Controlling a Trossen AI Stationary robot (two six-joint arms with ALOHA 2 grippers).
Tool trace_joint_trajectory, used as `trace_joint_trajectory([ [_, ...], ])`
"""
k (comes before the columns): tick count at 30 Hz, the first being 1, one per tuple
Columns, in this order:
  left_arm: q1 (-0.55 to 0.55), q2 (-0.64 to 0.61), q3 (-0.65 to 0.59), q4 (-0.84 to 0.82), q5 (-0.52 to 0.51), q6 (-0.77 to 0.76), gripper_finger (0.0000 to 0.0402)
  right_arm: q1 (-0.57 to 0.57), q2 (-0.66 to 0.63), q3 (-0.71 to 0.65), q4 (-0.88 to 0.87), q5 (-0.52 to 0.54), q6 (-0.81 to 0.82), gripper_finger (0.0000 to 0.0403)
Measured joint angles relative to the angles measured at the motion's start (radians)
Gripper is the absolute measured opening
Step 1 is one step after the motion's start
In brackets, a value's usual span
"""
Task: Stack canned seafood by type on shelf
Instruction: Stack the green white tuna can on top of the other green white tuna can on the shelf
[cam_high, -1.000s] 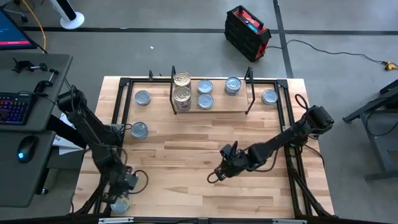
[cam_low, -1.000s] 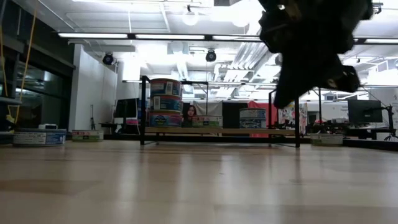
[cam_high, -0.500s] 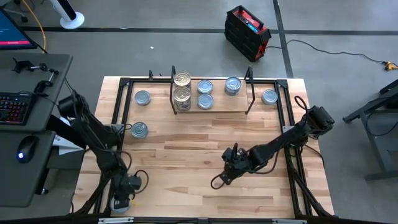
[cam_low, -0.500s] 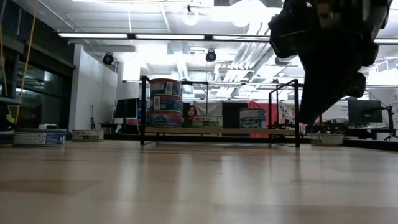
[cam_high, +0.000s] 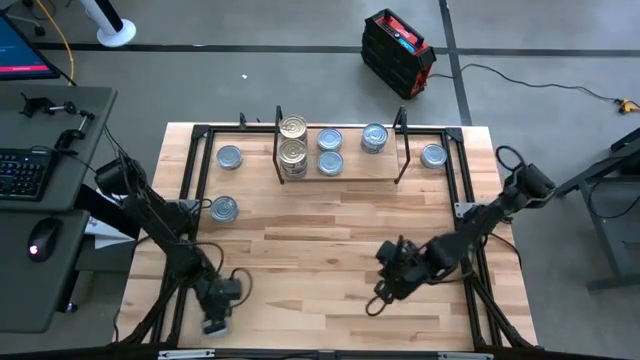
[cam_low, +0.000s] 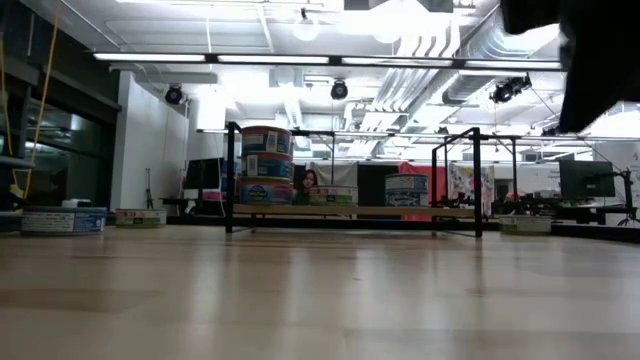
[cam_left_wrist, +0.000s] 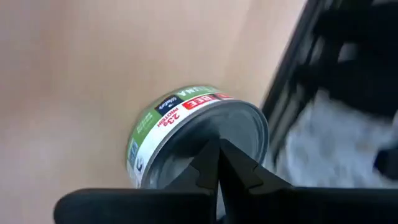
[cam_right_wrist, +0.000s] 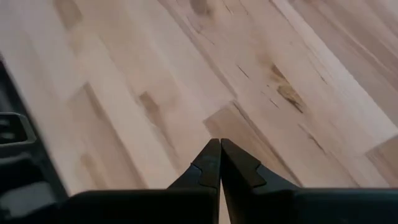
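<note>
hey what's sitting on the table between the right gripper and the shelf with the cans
Nothing: in the high view the stretch of tabletop from the right gripper up to the shelf is bare wood.

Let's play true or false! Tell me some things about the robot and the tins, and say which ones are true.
1. The right gripper is holding a tin. False: its fingers are shut on nothing, above the bare table.
2. A tall stack of tins stands on the shelf. True.
3. Every tin is on the shelf. False: some sit on the table beside it, such as the silver tin on the left.
4. The tin in front of the left gripper has a green label. True.
</note>
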Motion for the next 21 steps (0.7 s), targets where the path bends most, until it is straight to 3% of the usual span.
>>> trace_joint_trajectory([
  [4, 0.095, 0.000, -0.001, 0.034, -0.154, 0.120, 0.0000, 0.043, -0.056, 0.000, -0.023, 0.069, 0.076, 0.0000],
  [13, 0.407, 0.018, -0.015, 0.239, -0.639, 0.514, 0.0000, 0.078, -0.085, 0.000, -0.012, 0.122, 0.125, 0.0000],
  [17, 0.562, 0.044, -0.006, 0.452, -0.629, 0.673, 0.0000, 0.071, -0.084, 0.000, 0.017, 0.183, 0.119, 0.0000],
  [21, 0.636, 0.034, 0.054, 0.393, -0.520, 0.751, 0.0000, 0.042, -0.084, 0.000, 0.088, 0.239, 0.062, 0.0000],
])
